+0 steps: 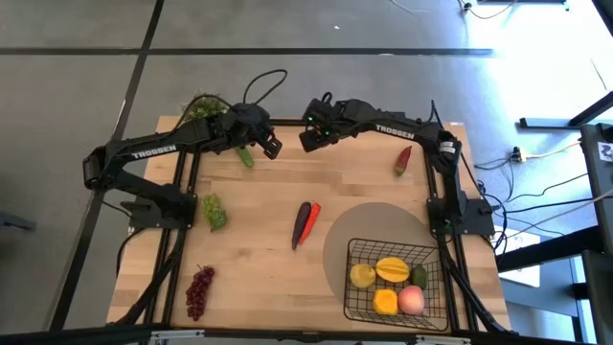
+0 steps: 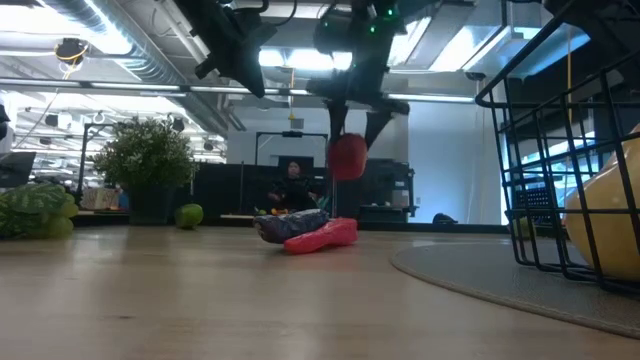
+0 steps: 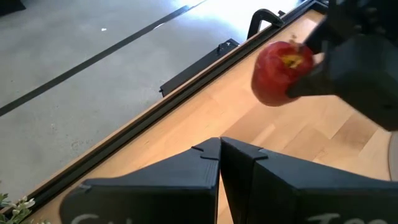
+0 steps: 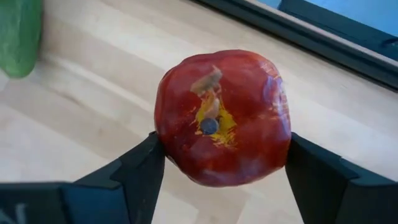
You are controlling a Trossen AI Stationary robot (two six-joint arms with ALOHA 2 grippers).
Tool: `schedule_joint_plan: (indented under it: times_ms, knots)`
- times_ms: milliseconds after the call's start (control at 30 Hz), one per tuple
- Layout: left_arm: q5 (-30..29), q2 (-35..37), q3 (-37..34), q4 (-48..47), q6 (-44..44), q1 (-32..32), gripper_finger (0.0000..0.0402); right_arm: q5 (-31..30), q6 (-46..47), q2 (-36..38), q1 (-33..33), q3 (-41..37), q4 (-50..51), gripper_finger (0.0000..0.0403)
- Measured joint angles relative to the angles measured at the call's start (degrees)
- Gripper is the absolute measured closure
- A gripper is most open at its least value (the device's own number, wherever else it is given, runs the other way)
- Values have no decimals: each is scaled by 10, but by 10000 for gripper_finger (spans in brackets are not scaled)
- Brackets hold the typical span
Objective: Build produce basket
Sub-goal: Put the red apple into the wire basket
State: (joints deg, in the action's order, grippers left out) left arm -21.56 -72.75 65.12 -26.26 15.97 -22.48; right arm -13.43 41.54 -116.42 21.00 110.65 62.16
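My right gripper (image 1: 311,141) is shut on a red apple (image 4: 222,117) above the table's far middle; the apple also shows in the low view (image 2: 347,157) and the left wrist view (image 3: 283,73). My left gripper (image 1: 272,147) hangs just left of it, shut and empty (image 3: 221,149). A green cucumber (image 1: 245,154) lies on the table under the left gripper. The black wire basket (image 1: 356,251) stands at the near right, holding several yellow, orange and pink fruits. My right gripper pinches the apple between its two fingers (image 4: 142,169), on two opposite sides (image 4: 168,134) of its round body. The stem end faces back toward the wrist. The fingers come down at it from above. The apple hangs clear of the table.
A red chili (image 1: 403,160) lies at the far right. A purple and a red vegetable (image 1: 305,222) lie mid-table. Green grapes (image 1: 215,211) and purple grapes (image 1: 199,290) lie at the left. A potted plant (image 1: 203,107) stands at the far left corner.
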Motion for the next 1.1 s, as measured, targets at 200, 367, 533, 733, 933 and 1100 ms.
schedule_joint_plan:
  times_ms: [200,367,533,733,933,1100]
  knots:
    - [0,0,0,0,0,0,401,0,15,0,-19,24,46,133]
    - [0,0,0,0,0,0,401,10,15,0,-40,50,121,132]
    - [0,0,0,0,0,0,401,11,22,0,-63,96,187,135]
    - [0,0,0,-5,0,0,401,11,47,0,-93,162,251,135]
    - [27,0,0,-7,-84,0,401,35,60,0,-127,222,279,135]
    - [93,0,0,-7,-134,0,401,67,52,0,-154,244,278,136]
